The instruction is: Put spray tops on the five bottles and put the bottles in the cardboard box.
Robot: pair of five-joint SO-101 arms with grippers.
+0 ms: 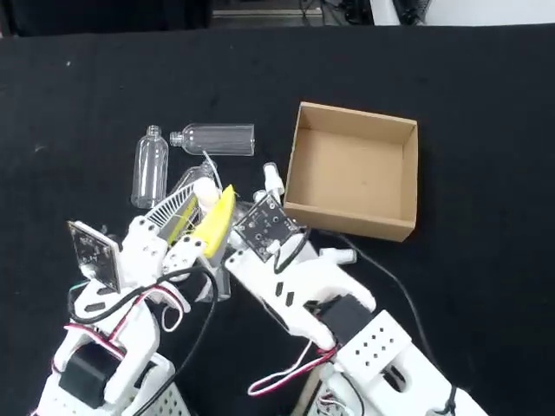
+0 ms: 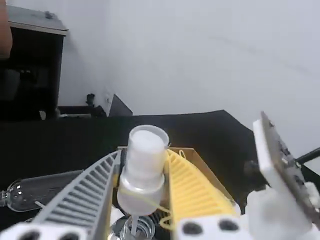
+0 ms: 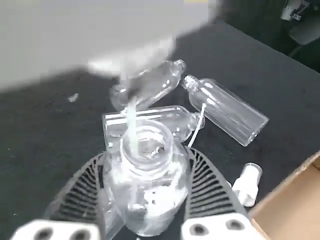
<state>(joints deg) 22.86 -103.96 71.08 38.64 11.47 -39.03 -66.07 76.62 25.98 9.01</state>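
My left gripper (image 2: 144, 156) is shut on a white spray top (image 2: 145, 165), pinched between its grey and yellow fingers. The top's thin tube (image 3: 131, 125) hangs down into the open mouth of a clear bottle (image 3: 147, 190). That bottle stands upright, with my right gripper (image 3: 147, 156) shut around its body. In the high view the left gripper (image 1: 205, 196) holds the spray top (image 1: 206, 187) left of the cardboard box (image 1: 354, 169). Four more clear bottles lie on the table: one (image 1: 150, 165), a second (image 1: 215, 139), a third and a fourth.
The box is open at the top, with nothing inside. Loose spray tops lie near its left wall (image 1: 272, 178) and front corner (image 1: 338, 256). The black table (image 1: 104, 78) spreads around; both arms crowd the front middle. Cables trail off the arms.
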